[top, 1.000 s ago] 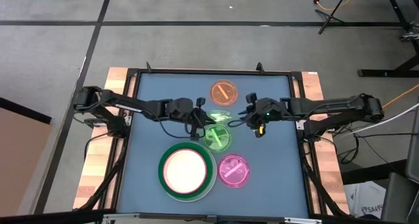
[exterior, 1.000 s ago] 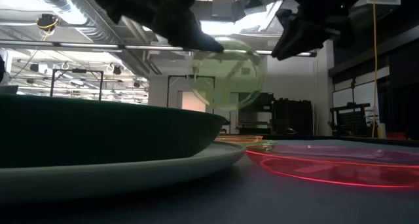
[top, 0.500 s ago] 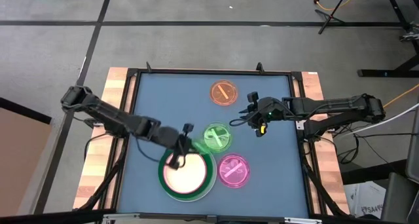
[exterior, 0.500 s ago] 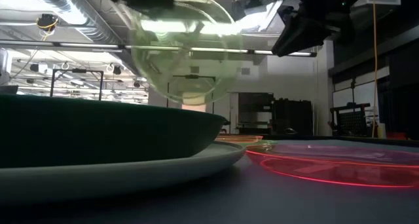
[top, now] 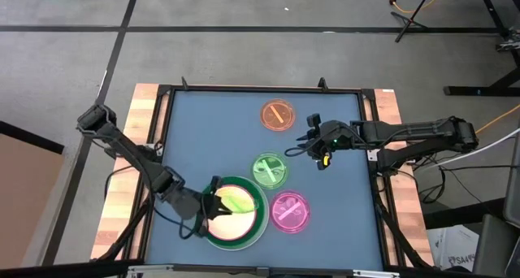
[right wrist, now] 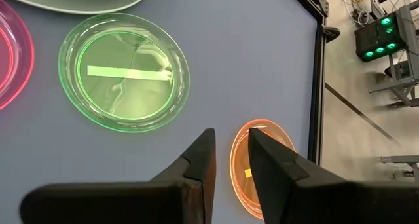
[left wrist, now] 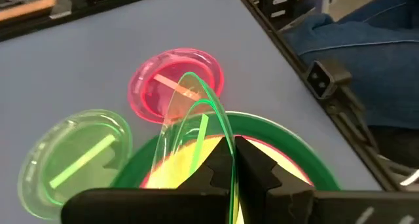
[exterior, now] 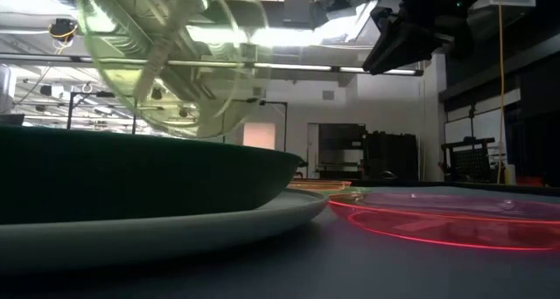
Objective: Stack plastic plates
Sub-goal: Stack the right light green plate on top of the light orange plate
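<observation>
Tabletop (top: pixel 187 107) has a raised black rim; its far-left part lies bare. Stack (top: pixel 258 215) of big plates sits near the front edge, w/ green plate (top: pixel 269 171) just behind it, pink plate (top: pixel 290 212) beside it, orange plate (top: pixel 277 115) near the back edge. Left pincer (left wrist: pixel 232 165) is clenched on a tilted clear-green plate (left wrist: pixel 196 112) over the stack. Right pincer (right wrist: pixel 230 150) hangs mid-right, slightly parted, holding nothing.

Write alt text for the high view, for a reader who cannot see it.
Seen from above, the left gripper holds a translucent green plate tilted over the stack of large plates at the near edge of the blue table. Green, pink and orange small plates lie flat nearby, and the right gripper hovers between the orange and green ones.
</observation>
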